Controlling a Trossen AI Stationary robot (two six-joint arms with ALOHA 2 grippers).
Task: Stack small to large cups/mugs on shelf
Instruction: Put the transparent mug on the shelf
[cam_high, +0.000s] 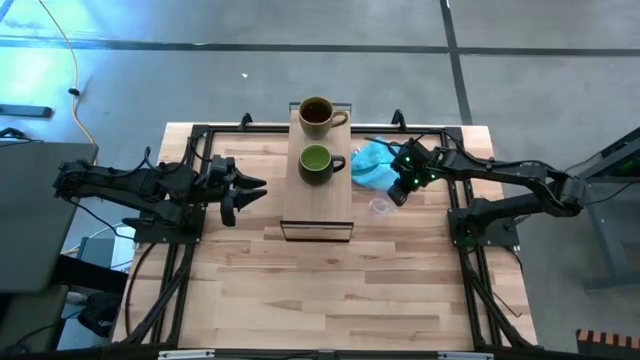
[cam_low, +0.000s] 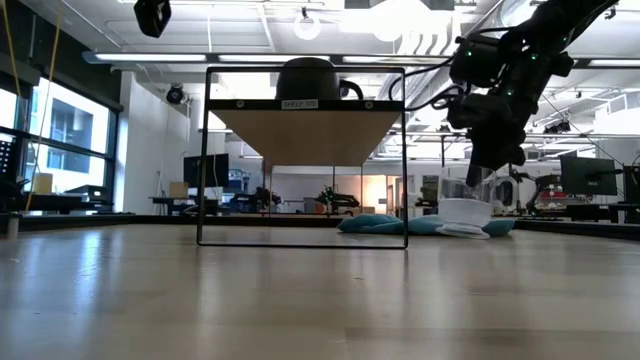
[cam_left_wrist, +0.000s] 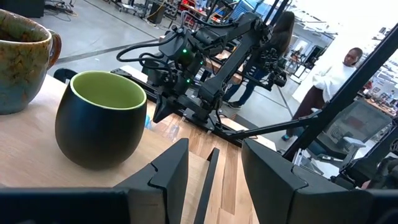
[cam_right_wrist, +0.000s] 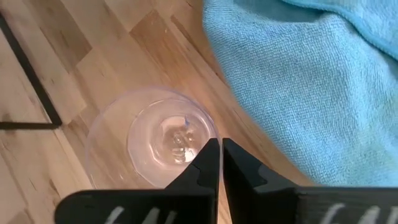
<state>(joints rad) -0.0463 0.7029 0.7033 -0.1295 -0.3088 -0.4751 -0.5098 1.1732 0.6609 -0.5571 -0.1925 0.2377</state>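
The shelf (cam_high: 318, 205) is a light-wood board raised on a dark frame (cam_low: 305, 160) at the table's far middle. A brown-tan mug (cam_high: 318, 115) stands on its far end, and a dark green mug (cam_high: 318, 163) stands on its base at mid-board, also seen as the green mug (cam_left_wrist: 102, 121). A tiny clear glass cup (cam_right_wrist: 152, 146) stands on the table right of the shelf. My right gripper (cam_right_wrist: 221, 152) slants down, shut at its rim. My left gripper (cam_high: 250, 195) hovers open left of the shelf, holding nothing. My right gripper meets the glass cup at its rim (cam_right_wrist: 213, 138), on the side nearest the turquoise cloth. One finger seems to be inside the cup and one outside, with the thin wall between them. The fingers slant down from above and from the table's right. The cup stands upright on the table.
A turquoise cloth (cam_high: 375, 165) lies crumpled on the table just beyond the glass cup, right of the shelf. The near half of the tabletop (cam_high: 320, 290) is bare wood. Beyond the table, a person (cam_left_wrist: 339, 74) stands in the room.
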